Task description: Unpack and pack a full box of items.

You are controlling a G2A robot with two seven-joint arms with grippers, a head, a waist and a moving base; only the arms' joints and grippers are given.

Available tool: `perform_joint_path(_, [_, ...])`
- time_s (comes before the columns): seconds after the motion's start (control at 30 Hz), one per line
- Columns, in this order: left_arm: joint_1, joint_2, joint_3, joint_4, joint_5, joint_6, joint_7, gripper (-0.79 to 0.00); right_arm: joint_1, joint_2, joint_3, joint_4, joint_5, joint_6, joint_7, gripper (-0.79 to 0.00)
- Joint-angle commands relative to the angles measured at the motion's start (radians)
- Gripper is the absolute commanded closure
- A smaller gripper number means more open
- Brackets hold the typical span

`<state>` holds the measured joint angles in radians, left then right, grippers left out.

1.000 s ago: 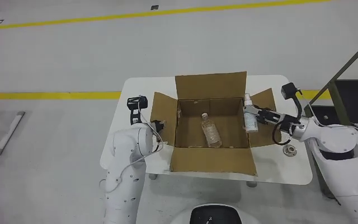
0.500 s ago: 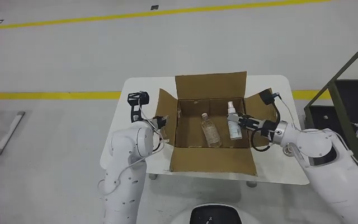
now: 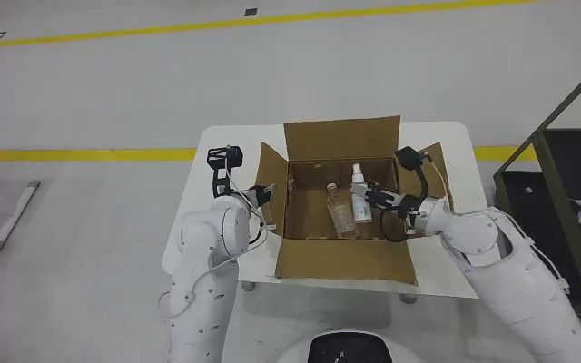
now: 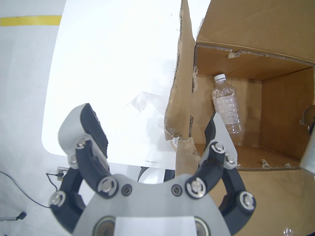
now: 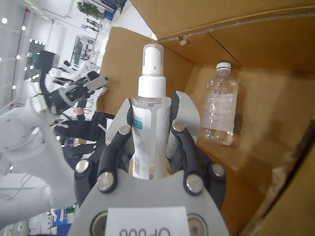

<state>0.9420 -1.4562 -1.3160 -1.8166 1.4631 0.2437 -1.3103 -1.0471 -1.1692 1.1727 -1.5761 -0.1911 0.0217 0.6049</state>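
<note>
A white desk [image 3: 454,277] with rounded corners carries an open cardboard box [image 3: 341,139] at its middle, flaps spread toward 12, 3, 6 and 9 o'clock. A clear scrap [image 4: 139,100] lies on the desk just beside the 9 o'clock flap.

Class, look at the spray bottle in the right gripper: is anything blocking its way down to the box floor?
Nothing visible does. The right gripper holds the spray bottle above the open box; the water bottle lies alongside on the floor, not beneath it.
</note>
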Motion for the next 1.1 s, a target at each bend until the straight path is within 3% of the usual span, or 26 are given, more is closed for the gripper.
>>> perform_joint_path(0.0, [0.0,0.0,0.0,0.0,0.0,0.0,0.0,-0.785,0.06,-0.015,-0.085,0.054,-0.072,0.04,-0.036,0.0])
perform_joint_path(0.33, [0.0,0.0,0.0,0.0,0.0,0.0,0.0,-0.785,0.298,-0.119,-0.373,0.34,-0.127,0.167,-0.059,0.0])
perform_joint_path(0.4, [0.0,0.0,0.0,0.0,0.0,0.0,0.0,-0.785,0.326,-0.139,-0.398,0.393,-0.097,0.17,-0.059,-0.055])
perform_joint_path(0.5, [0.0,0.0,0.0,0.0,0.0,0.0,0.0,-0.785,0.366,-0.164,-0.429,0.459,-0.081,0.158,-0.064,-0.323])
perform_joint_path(0.63, [0.0,0.0,0.0,0.0,0.0,0.0,0.0,-0.785,0.397,-0.184,-0.443,0.513,-0.063,0.132,-0.065,-0.573])
perform_joint_path(0.7, [0.0,0.0,0.0,0.0,0.0,0.0,0.0,-0.785,0.403,-0.187,-0.434,0.53,-0.051,0.114,-0.061,-0.785])
perform_joint_path(0.97, [0.0,0.0,0.0,0.0,0.0,0.0,0.0,-0.785,0.38,-0.151,-0.319,0.499,-0.078,0.061,-0.038,-0.785])
perform_joint_path(1.0, [0.0,0.0,0.0,0.0,0.0,0.0,0.0,-0.785,0.368,-0.14,-0.294,0.483,-0.097,0.057,-0.032,-0.736])
perform_joint_path(1.03, [0.0,0.0,0.0,0.0,0.0,0.0,0.0,-0.785,0.354,-0.129,-0.271,0.467,-0.118,0.057,-0.022,-0.61])
perform_joint_path(1.07, [0.0,0.0,0.0,0.0,0.0,0.0,0.0,-0.785,0.339,-0.118,-0.248,0.448,-0.131,0.056,-0.01,-0.56])
